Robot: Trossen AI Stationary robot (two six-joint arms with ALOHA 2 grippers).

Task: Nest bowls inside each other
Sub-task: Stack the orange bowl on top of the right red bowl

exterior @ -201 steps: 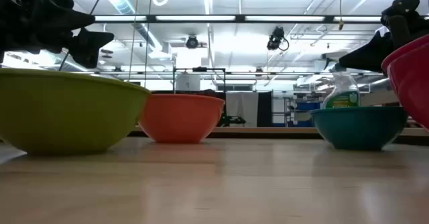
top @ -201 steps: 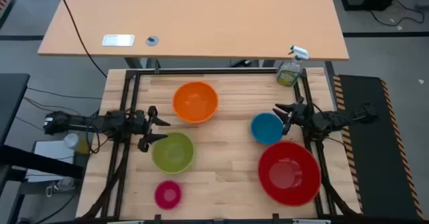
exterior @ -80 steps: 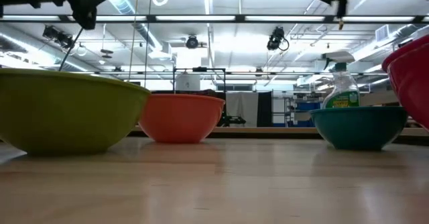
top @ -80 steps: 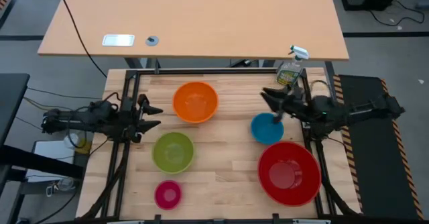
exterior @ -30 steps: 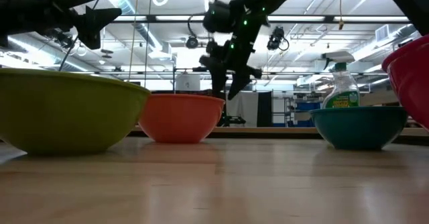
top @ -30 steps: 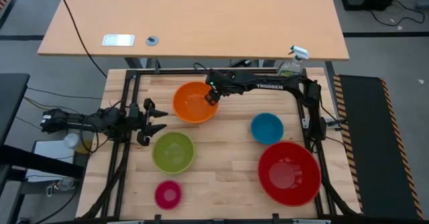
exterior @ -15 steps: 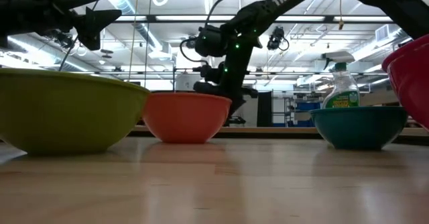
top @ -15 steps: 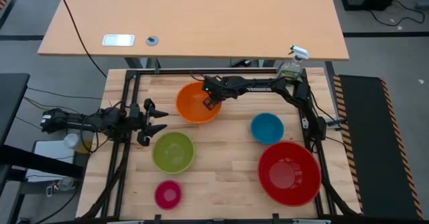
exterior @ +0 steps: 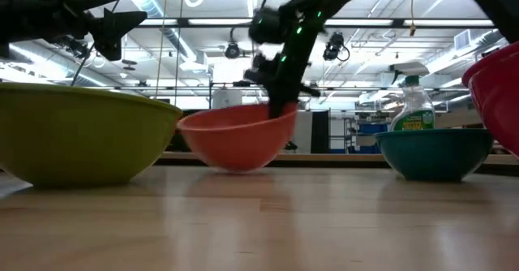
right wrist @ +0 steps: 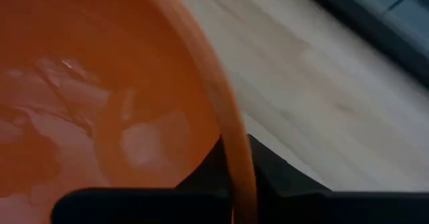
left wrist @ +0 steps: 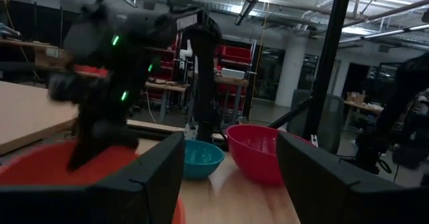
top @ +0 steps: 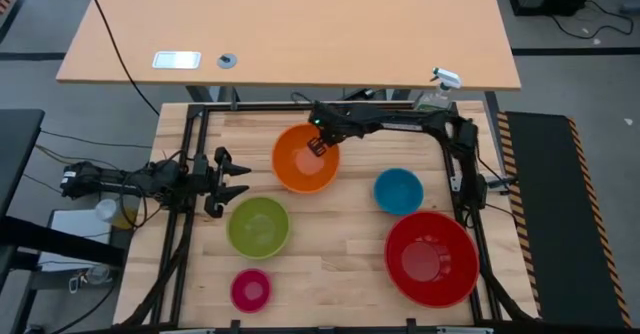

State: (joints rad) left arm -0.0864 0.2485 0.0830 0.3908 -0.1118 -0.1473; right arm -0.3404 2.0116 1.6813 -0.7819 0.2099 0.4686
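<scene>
The orange bowl (top: 303, 164) sits tilted at the table's far middle, its right rim raised (exterior: 235, 137). My right gripper (top: 320, 144) is shut on its far right rim. The lime green bowl (top: 258, 226) and the magenta pink bowl (top: 250, 289) rest on their bases at the near left. The blue bowl (top: 398, 191) and the red bowl (top: 431, 257) stand at the right. My left gripper (top: 236, 181) hangs open by the table's left edge, above and left of the green bowl, holding nothing. My right gripper grips the orange bowl's rim (right wrist: 236, 174) on the bowl's far right side, one finger inside the bowl and one outside. The fingers come slanting down from the far right. The bowl hangs tilted, held side up; whether its base (exterior: 235, 167) touches the table I cannot tell.
A green spray bottle (top: 432, 102) stands at the far right corner. A black frame (top: 190, 134) runs around the wooden table top. Bare wood (top: 335, 239) lies between the green bowl and the red bowl.
My right gripper has shut on the orange bowl's rim and drawn it a little toward the table's right and near edges. The bowl has tipped, its right rim rising while its base stays low near the table.
</scene>
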